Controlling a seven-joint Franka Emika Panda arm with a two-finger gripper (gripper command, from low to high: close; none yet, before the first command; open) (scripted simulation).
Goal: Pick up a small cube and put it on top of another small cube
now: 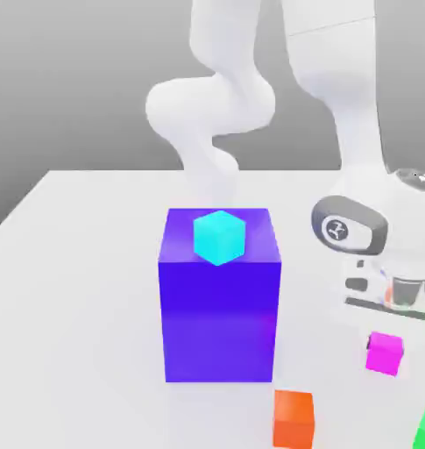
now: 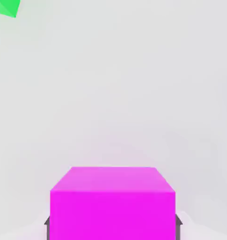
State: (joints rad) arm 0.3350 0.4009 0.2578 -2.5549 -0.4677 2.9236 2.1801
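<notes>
There are no words or numbers to read here. The only sign is a small round mark with a squiggly white shape inside it. It sits on the dark round cap (image 1: 338,230) on the side of the white robot arm (image 1: 356,131). The blocks have nothing written on them.

Soft, even, bright light falls from above on the white table (image 1: 84,289), leaving only a faint shadow at the foot of the big blue-purple block (image 1: 220,298), whose front glows unevenly, and no glare or blur anywhere.
</notes>
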